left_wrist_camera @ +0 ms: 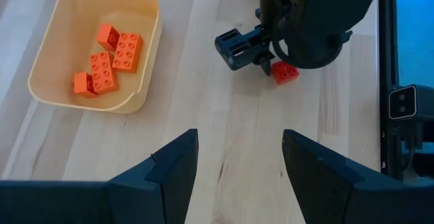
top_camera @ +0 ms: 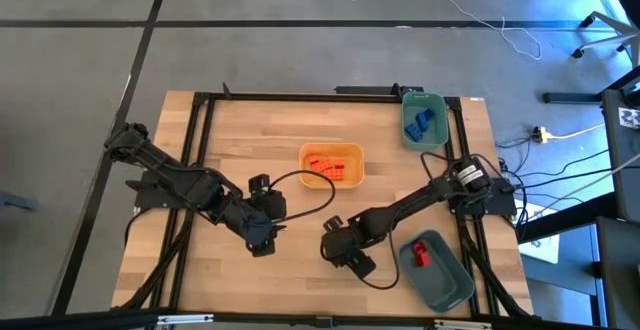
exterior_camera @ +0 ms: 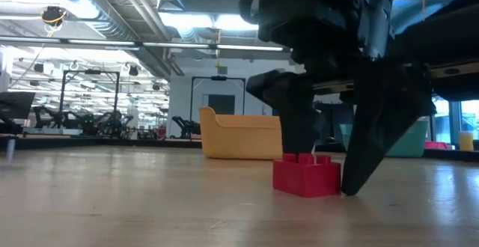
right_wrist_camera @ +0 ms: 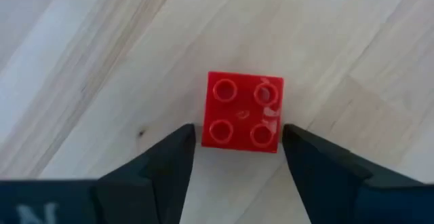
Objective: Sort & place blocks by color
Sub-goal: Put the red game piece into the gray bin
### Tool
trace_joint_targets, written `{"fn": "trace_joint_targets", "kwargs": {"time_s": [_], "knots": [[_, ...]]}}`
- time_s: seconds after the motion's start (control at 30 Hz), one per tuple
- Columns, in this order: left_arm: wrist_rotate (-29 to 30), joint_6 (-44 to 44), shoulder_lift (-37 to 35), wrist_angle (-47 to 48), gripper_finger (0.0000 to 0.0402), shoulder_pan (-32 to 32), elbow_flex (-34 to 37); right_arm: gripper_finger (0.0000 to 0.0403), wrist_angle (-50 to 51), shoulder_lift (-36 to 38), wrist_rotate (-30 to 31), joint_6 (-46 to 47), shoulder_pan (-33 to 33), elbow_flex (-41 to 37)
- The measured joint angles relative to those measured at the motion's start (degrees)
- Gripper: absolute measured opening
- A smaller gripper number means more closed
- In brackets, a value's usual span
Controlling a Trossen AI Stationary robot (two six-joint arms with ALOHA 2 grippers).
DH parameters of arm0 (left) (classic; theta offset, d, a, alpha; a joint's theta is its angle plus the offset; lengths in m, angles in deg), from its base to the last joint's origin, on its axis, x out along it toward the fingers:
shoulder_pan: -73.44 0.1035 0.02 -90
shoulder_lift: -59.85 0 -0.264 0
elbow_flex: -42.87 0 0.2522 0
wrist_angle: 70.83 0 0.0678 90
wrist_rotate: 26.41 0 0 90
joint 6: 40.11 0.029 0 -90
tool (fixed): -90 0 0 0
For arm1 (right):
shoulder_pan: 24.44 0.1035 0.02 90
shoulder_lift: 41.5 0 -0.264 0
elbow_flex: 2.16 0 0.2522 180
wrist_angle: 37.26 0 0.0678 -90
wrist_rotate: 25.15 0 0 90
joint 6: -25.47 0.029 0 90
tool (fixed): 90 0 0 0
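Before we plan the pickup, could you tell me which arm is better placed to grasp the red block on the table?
The right: the right gripper is open with its fingers either side of the red block. The left gripper is farther off, over bare wood.

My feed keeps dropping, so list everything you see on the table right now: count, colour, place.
Tray: one, yellow-orange, table centre.
Orange blocks: about four, in the tray.
Far bin: one, teal, far right corner.
Blue blocks: a few, exact count unclear, in the far bin.
Near bin: one, teal, near right corner.
Binned red blocks: two, in the near bin.
Loose red block: one, on bare wood near the table's front middle.
Left pincer: open, over bare wood, left of the right pincer.
Right pincer: open, fingers either side of the loose red block.
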Motion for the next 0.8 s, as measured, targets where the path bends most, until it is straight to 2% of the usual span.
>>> {"fn": "trace_joint_targets", "kwargs": {"time_s": [0.37, 0.5, 0.63, 0.8], "knots": [[0.0, 0.07, 0.0, -0.01, 0.0206, 0.01, 0.0, 0.0229, -1.61, -0.01, -0.29, -0.16, 0.04, -0.02], [0.0, 0.07, 0.0, -0.01, 0.0206, 0.0, 0.0, 0.0201, -2.08, -0.02, -0.34, -0.15, 0.07, -0.02], [0.0, 0.04, 0.0, -0.01, 0.0206, 0.0, 0.0, 0.0145, -2.31, -0.02, -0.44, -0.15, 0.08, 0.08], [-0.01, 0.04, 0.0, -0.01, 0.0206, 0.01, 0.0, 0.0139, -1.15, -0.02, -0.65, 0.01, -0.23, 0.34]]}}
